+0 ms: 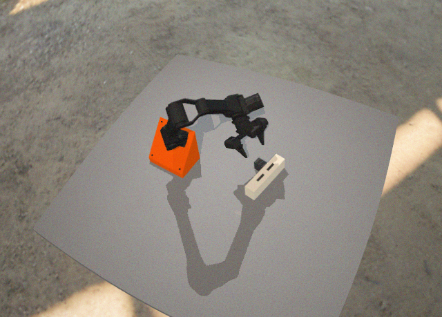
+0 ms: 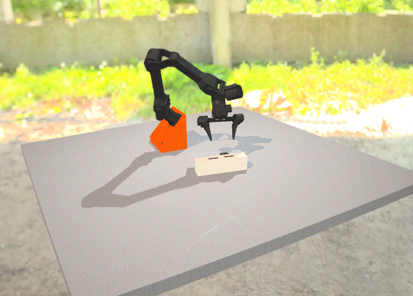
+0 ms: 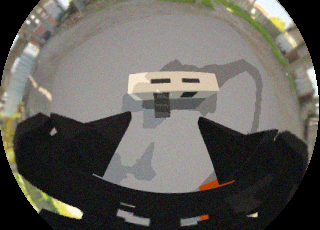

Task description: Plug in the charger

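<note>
Evidently the desk (image 1: 142,235) (image 2: 300,186) (image 3: 165,160) carries everything, with the black arm (image 1: 214,106) (image 2: 190,68) rising from an orange base (image 1: 157,152) (image 2: 176,136) (image 3: 209,185) and bending down towards the cream power strip (image 1: 249,191) (image 2: 220,166) (image 3: 175,76). The jaws stand wide apart above the desk, on the arm's side of the strip, with nothing between them. The small dark charger (image 1: 260,164) (image 2: 224,153) (image 3: 161,105) sits against the strip's side that faces the arm, at the left in the wrist view, with a dark opening beside it on that face. It looks plugged in there, so the job may be nearly finished, but the prongs are hidden and full depth cannot be confirmed. If the shutter has stopped one prong, the charger could be only part way in, and a sideways nudge from a finger could tip or loosen it. Any further push off its centre could skew the prongs or slide the strip along the desk. No brand, label or writing can be read on the strip or the charger.
</note>
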Tool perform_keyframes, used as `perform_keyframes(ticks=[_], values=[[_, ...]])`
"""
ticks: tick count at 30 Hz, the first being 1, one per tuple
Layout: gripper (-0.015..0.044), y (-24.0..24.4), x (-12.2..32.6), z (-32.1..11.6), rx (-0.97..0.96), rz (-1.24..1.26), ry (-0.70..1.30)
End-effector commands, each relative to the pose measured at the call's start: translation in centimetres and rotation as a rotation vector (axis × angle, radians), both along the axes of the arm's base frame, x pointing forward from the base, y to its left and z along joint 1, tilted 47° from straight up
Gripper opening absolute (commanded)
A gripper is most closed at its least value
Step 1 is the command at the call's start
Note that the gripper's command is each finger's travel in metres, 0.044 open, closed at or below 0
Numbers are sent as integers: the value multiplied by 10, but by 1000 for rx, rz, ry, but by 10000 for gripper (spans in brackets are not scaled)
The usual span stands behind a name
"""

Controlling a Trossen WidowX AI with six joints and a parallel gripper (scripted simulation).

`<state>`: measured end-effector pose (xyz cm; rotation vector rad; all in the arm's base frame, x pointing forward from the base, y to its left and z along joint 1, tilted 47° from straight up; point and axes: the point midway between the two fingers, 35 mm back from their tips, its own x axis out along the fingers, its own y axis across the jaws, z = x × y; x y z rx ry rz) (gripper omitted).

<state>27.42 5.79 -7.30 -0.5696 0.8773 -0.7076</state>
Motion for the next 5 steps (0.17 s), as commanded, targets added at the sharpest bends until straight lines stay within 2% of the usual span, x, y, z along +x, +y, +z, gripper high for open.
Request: perform_keyframes(ticks=[1,5], values=[[440,1,1,2,3,0,-11],[440,1,1,2,3,0,-11]])
